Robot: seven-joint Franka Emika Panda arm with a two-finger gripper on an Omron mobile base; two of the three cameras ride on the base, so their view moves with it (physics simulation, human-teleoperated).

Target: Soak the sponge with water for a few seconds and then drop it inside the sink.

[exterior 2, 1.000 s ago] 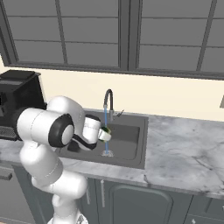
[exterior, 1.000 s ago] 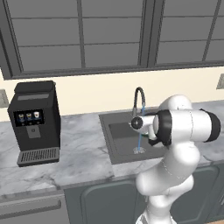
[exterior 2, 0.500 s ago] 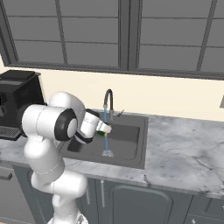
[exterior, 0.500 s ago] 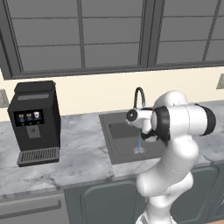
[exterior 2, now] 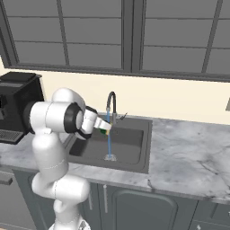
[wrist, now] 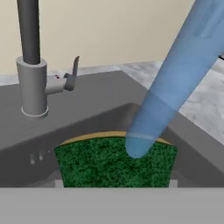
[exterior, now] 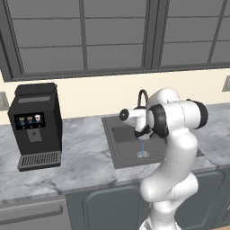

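Marbled grey countertop [exterior 2: 188,157] running under dark-framed windows, black coffee machine [exterior: 35,126] standing at left. Gripper [exterior 2: 104,127] clamping sponge [wrist: 116,162], holding it over sink [exterior 2: 134,164] beside gooseneck faucet [wrist: 31,57]. Water [exterior 2: 108,143] striking rough green scouring face; yellow foam edge peeking behind. Soaking step appearing underway. Next move likely calling for jaws parting above dark metal basin, letting soft block fall.

The white arm rises from its base, bends at the elbow and reaches out level over the basin. Its gripper [exterior 2: 106,129] points toward 3 o'clock in the right base view, jaws clamped on the sponge [wrist: 116,162] held between them.
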